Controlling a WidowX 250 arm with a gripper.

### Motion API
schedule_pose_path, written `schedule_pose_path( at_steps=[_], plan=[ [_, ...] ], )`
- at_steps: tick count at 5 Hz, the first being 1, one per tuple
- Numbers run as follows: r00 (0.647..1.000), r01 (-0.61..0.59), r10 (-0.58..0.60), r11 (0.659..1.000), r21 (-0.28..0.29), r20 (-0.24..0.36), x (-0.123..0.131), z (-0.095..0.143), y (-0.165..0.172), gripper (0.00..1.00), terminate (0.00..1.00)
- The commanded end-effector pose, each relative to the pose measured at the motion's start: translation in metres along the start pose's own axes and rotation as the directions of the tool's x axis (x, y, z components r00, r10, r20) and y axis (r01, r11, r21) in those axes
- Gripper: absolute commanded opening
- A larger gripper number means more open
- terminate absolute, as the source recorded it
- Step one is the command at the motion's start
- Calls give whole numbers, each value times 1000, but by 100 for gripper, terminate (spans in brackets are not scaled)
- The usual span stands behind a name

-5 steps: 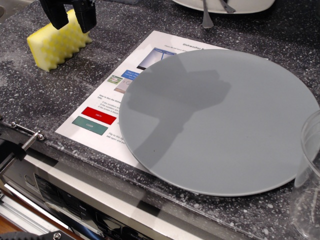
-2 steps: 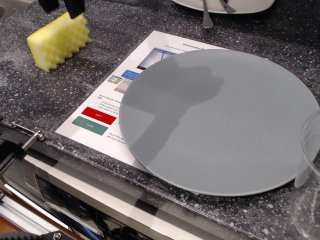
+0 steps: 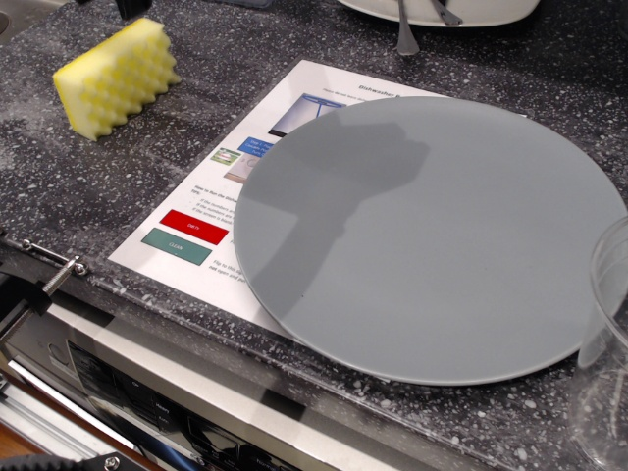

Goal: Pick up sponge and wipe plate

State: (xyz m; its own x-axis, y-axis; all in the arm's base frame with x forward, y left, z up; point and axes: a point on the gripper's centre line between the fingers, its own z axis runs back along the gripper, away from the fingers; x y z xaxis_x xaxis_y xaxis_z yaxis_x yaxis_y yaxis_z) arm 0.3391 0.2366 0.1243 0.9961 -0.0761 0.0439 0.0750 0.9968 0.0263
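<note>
Your hand (image 3: 132, 8) has risen almost out of view: a second ago its dark fingers straddled the top of the sponge, and now only a dark tip shows at the upper edge, above the sponge and clear of it. You cannot tell how far it is open, but it holds nothing.

The sponge (image 3: 116, 77) lies where it was, at the far left of the counter (image 3: 118, 186), ridged side toward you, well apart from the plate (image 3: 432, 235). So the pickup has not happened; I would judge the grasp missed or was given up, and you need another approach before any wiping.

The plate sits on a printed sheet (image 3: 211, 201), covering most of it. The sheet bears a red label and a green one, each with a word too small to read; the other text is blurred.
</note>
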Motion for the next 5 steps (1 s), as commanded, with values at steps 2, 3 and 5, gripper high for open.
schedule_pose_path(
  at_steps=[2,3,5],
  plan=[
    [998,-35,30,995,95,51,3,-7,10,100,0],
    [992,-76,69,995,71,105,1,-15,11,100,0],
    [990,-105,95,990,90,104,5,-29,17,0,0]
  ],
)
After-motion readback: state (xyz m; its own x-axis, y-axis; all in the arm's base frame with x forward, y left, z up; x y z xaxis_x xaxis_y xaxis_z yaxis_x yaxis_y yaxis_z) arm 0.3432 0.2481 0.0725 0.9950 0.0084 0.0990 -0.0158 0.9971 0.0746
